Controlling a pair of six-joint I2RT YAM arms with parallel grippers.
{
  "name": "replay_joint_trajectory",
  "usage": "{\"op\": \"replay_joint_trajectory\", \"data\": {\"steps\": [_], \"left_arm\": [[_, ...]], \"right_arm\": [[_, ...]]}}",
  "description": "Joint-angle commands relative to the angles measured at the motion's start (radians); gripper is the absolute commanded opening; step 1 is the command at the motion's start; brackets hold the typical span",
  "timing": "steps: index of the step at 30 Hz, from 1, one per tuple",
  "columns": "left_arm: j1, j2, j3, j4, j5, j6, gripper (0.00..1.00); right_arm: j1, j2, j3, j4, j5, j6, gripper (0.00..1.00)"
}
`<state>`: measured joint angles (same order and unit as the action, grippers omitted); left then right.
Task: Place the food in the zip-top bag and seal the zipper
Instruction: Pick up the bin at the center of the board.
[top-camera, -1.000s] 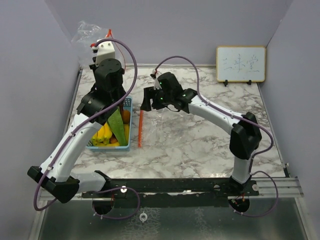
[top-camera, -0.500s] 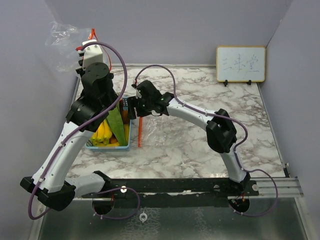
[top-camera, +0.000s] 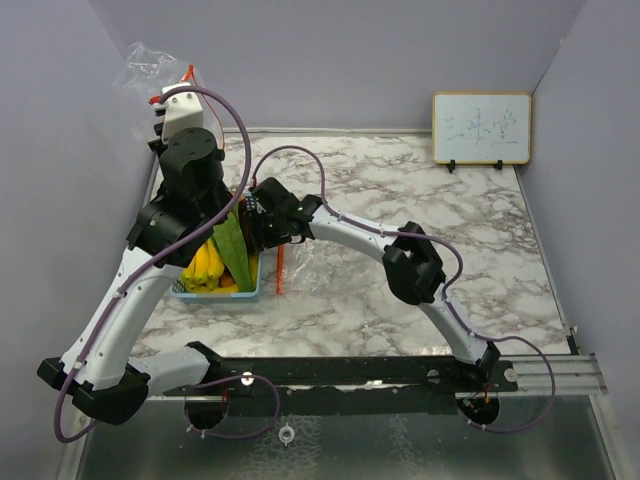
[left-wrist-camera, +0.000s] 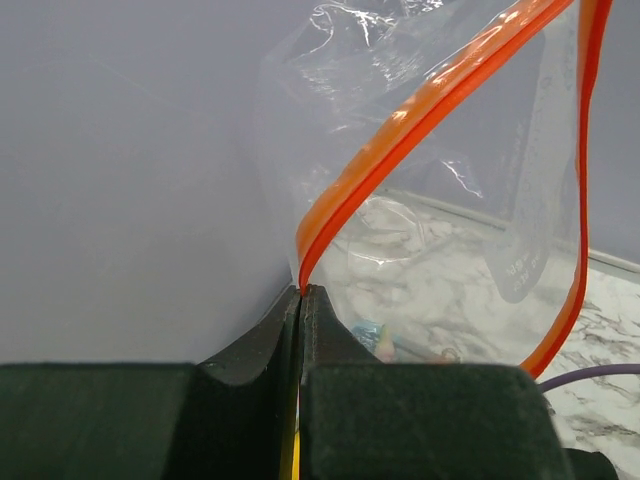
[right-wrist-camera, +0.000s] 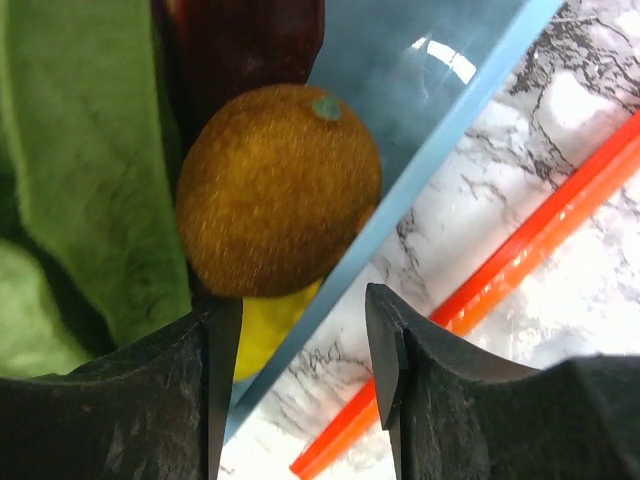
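Observation:
My left gripper (left-wrist-camera: 301, 292) is shut on the orange zipper edge (left-wrist-camera: 420, 110) of the clear zip-top bag (top-camera: 148, 68), holding it up at the far left. Another bag's zipper strip (top-camera: 281, 268) lies on the marble. The food sits in a light-blue basket (top-camera: 215, 293): yellow bananas (top-camera: 205, 265), a green vegetable (top-camera: 232, 250) and a round orange-brown fruit (right-wrist-camera: 280, 190). My right gripper (right-wrist-camera: 305, 380) is open and straddles the basket's right rim (right-wrist-camera: 420, 190). One finger is inside by a banana (right-wrist-camera: 265, 325); the other is over the table.
A small whiteboard (top-camera: 481, 127) stands at the back right. Grey walls close in the left side and the back. A dark purple item (right-wrist-camera: 250, 40) lies in the basket beyond the fruit. The other bag's clear plastic (top-camera: 312, 250) spreads on the marble just right of the basket.
The right arm has swung left from the table's middle to the basket's right rim, and its jaws have narrowed. The left arm moved the lifted bag slightly left.

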<state>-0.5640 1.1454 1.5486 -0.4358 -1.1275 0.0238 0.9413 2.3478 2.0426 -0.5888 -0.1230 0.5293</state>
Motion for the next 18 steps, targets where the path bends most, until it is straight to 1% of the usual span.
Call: {"op": "replay_joint_trajectory", "data": {"steps": [1, 7, 10, 13, 15, 18], "left_arm": [[0.004, -0.034, 0.043, -0.006, -0.024, 0.004, 0.0], [0.004, -0.057, 0.033, -0.002, -0.033, 0.008, 0.0], [0.003, -0.065, 0.022, 0.017, -0.035, 0.017, 0.0], [0.004, -0.063, 0.018, 0.034, -0.036, 0.027, 0.0], [0.003, -0.059, 0.017, 0.05, -0.033, 0.034, 0.0], [0.004, -0.053, 0.018, 0.069, -0.026, 0.039, 0.0]], "right_arm": [[0.005, 0.09, 0.102, -0.06, 0.054, 0.008, 0.5], [0.007, 0.124, 0.106, -0.04, 0.044, 0.008, 0.35], [0.007, 0.12, 0.127, -0.047, 0.047, -0.003, 0.15], [0.007, 0.093, 0.151, -0.056, 0.085, -0.028, 0.04], [0.007, 0.068, 0.168, -0.065, 0.11, -0.048, 0.02], [0.005, 0.019, 0.179, -0.06, 0.089, -0.067, 0.02]]}}
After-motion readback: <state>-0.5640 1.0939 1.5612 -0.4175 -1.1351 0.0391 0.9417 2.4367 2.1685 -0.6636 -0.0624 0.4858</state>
